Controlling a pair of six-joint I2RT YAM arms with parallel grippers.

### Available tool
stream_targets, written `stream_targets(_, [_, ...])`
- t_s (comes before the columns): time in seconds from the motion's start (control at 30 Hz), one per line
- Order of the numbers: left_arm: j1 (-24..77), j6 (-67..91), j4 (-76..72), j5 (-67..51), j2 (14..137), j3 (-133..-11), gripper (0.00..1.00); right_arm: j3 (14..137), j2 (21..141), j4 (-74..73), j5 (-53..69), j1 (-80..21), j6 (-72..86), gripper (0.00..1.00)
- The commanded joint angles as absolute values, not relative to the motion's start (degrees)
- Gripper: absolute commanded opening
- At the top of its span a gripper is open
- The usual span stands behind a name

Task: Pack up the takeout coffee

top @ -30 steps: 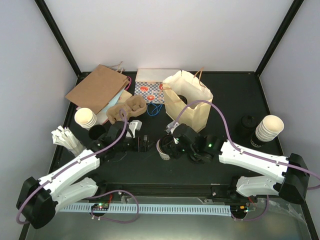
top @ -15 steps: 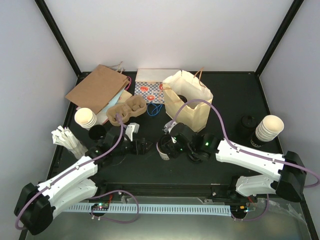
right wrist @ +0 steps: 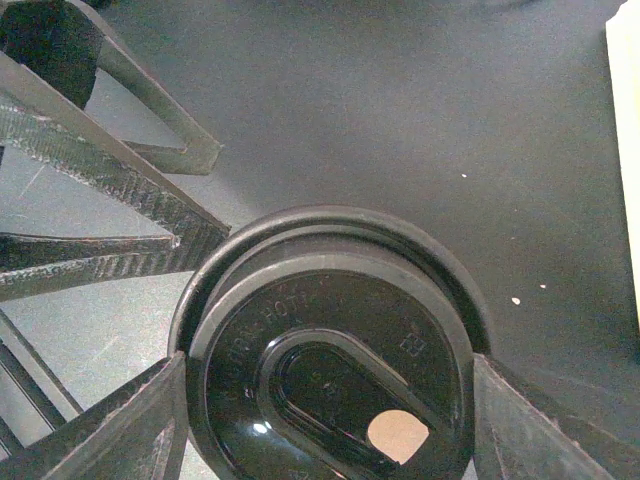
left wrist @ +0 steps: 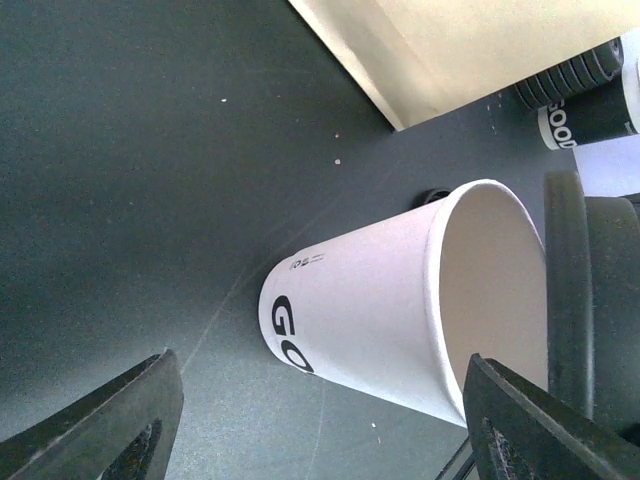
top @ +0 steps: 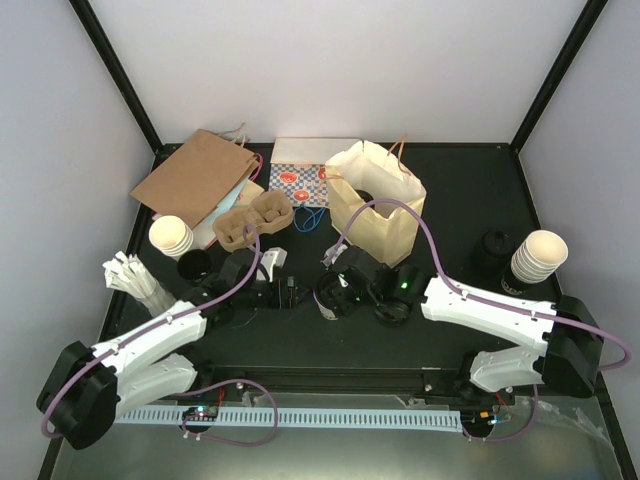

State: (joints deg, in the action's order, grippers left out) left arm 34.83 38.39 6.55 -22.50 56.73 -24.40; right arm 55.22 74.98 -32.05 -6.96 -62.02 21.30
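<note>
— Jaws first: how do they stand?
— Right jaws are clamped across the black lid (right wrist: 330, 340). Left jaws stand apart, tips by the paper cup (left wrist: 370, 310), with no grip showing.
— And the coffee itself?
— Mid-surface (top: 455, 185), between the two arms, just in front of the open cream paper bag (top: 385, 215). The left wrist view shows the cup's mouth bare with the lid just beside it, so it looks unsealed.
— What could spoil it?
— Pressing the lid on off-centre could tip or skid the unbraced cup, and a hard squeeze could buckle its paper wall. Farther back, the bag's handles might snag a lift. The cardboard cup carrier (top: 252, 220) sits at the back left.
</note>
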Motion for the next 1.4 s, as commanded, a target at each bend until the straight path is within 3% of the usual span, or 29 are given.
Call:
stream_targets(0.0, [34.3, 38.8, 3.9, -23.8, 57.8, -26.6, 0.78, 56.4, 75.2, -31.5, -7.9, -62.3, 20.9, 0.67])
stream_targets(0.6, [33.5, 39.8, 2.9, -23.5, 58.8, -26.2, 0.61, 58.8, 80.5, -32.8, -8.5, -62.3, 20.1, 0.67])
stream_targets(1.37, [30.6, 42.5, -0.3, -27.7, 57.7, -23.1, 0.59, 61.6, 89.2, -40.0, -3.8, -62.2, 21.2, 0.67])
